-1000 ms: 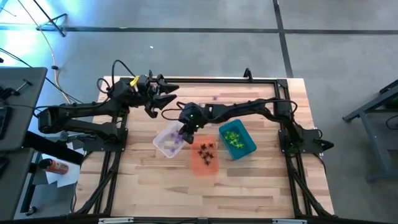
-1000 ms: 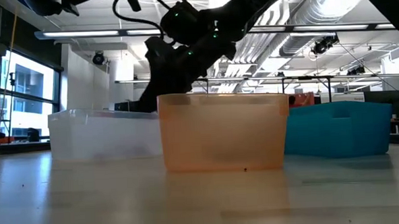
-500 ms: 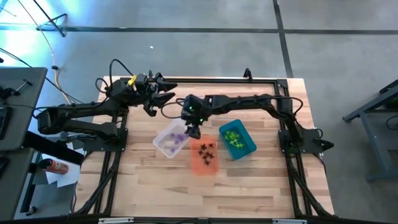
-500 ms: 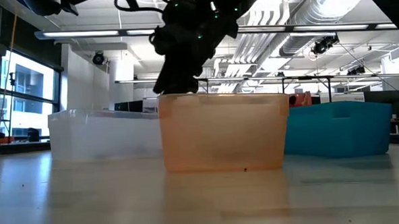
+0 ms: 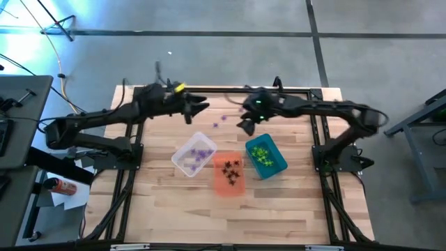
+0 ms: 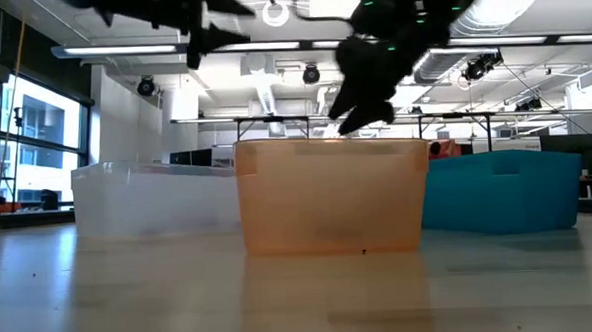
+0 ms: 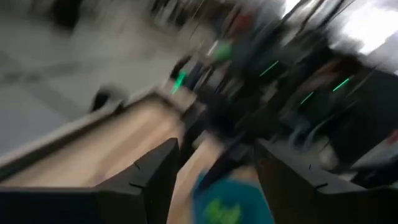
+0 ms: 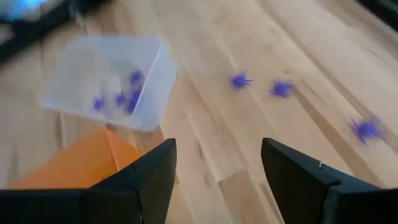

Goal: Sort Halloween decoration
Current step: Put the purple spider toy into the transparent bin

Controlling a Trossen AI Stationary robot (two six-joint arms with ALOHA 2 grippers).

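**Purple spiders left on the table**

Right pincer [image 5: 245, 126] hangs spread and empty above the far table [image 5: 293, 202], near three loose purple spiders [image 8: 281, 88] – they belong in the clear bin [image 5: 193, 154]. I'd drop straight over one, pinch the body, not the legs. Left pincer [image 5: 197, 109] swings spread nearby – keep clear of it.

It was a big lab hall: ceiling ducts [image 6: 530, 21], strip lights [image 6: 141, 50] and far workbenches [image 6: 515, 141] on a concrete floor [image 5: 223, 56].
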